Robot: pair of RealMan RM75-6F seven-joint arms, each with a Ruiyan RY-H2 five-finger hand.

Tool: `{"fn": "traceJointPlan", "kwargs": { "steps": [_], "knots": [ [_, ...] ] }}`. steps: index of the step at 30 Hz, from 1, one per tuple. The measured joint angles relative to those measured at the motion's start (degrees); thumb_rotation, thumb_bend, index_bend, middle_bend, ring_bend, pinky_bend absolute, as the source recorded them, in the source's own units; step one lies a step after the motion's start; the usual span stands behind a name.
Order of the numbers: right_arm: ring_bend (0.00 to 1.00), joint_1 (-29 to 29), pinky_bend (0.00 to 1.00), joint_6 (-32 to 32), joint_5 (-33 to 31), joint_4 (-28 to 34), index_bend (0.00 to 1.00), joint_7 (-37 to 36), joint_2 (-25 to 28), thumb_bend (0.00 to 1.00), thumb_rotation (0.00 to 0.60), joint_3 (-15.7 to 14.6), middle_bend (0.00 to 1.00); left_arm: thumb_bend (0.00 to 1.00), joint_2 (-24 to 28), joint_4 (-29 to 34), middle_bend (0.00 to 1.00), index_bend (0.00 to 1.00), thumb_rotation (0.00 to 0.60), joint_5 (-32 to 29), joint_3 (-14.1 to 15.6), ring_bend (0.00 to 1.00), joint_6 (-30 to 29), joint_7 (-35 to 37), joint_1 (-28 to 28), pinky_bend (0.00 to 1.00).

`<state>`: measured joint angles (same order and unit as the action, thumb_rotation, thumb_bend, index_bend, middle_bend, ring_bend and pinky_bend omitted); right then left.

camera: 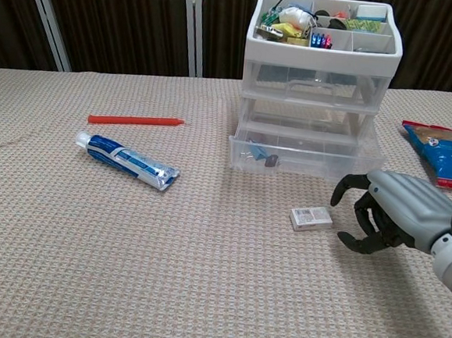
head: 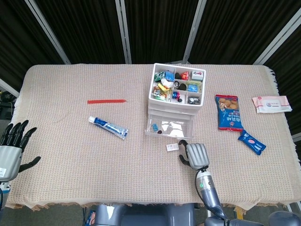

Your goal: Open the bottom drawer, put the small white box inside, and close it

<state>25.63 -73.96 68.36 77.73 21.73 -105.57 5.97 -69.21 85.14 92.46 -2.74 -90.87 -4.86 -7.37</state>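
The drawer unit has its bottom drawer already pulled out, the right hand hovers empty and half-curled just beside the small white box, which lies in front of that drawer apparently untouched, so grasping, placing and closing remain.

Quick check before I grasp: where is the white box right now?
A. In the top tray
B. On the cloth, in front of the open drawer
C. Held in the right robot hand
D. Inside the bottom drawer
B: the white box lies on the cloth before the pulled-out bottom drawer, with the right robot hand open beside it, not touching.
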Motion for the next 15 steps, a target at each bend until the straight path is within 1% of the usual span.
{"fn": "traceJointPlan", "kwargs": {
  "steps": [10,15],
  "knots": [
    [0.74,0.1,0.64,1.5,-0.1,-4.8,0.32,-1.1,-3.4,0.27,0.600,0.9,0.78,0.11,0.1,-0.1,0.00,0.15,0.600,0.3,0.1,0.00,-0.1,0.5,0.0,0.00],
    [0.74,-0.2,0.64,0.8,2.0,-6.4,0.31,-2.8,-4.6,0.28,0.600,0.9,0.78,0.11,0.0,-0.1,0.00,0.15,0.600,0.4,0.2,0.00,0.0,0.5,0.0,0.00]
  ]
}}
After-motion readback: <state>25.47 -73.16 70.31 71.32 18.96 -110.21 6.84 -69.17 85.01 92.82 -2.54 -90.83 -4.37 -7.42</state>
